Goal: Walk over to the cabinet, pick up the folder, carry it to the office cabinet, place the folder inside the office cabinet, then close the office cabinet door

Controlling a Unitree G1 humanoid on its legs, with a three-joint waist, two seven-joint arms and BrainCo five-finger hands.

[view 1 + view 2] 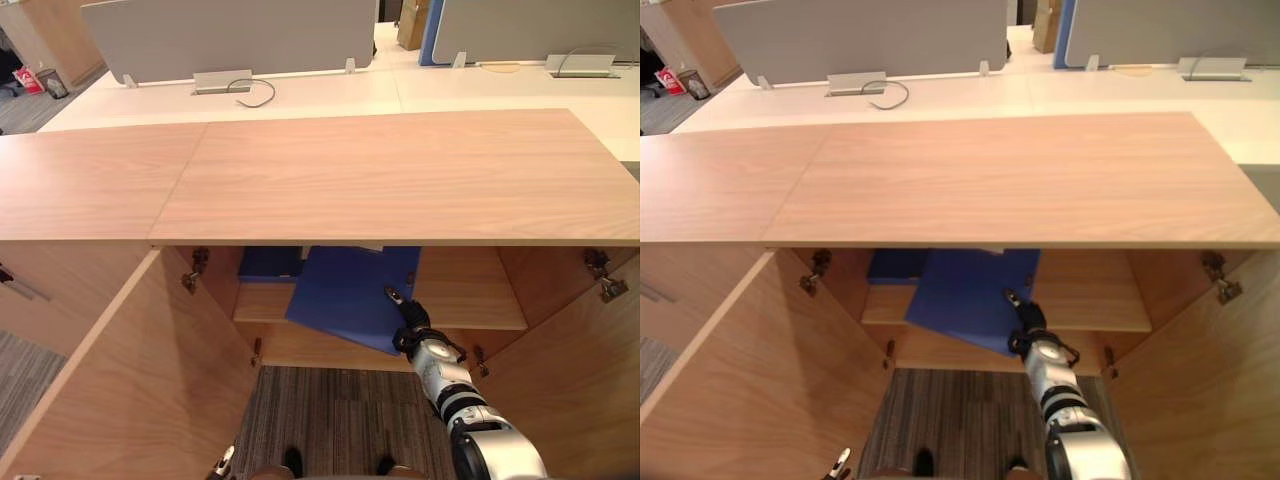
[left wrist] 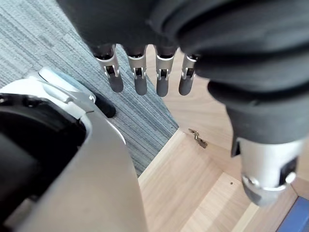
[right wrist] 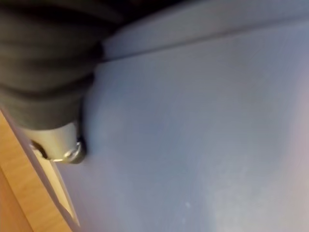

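Nearly in: blue folder [image 1: 345, 295] lies tilted on the office cabinet [image 1: 400, 170] shelf [image 1: 470, 300], its near corner overhanging. Right hand [image 1: 412, 325] is at that corner, gripping the folder. Left hand [image 2: 140, 77] hangs slack and holds nothing. Should go fully back and square before release.

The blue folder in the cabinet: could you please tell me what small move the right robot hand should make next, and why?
Probably slide the blue folder further back onto the shelf. It lies skewed, with a corner hanging past the shelf's front edge, and the right robot hand is already on it, so a short push inward looks enough.
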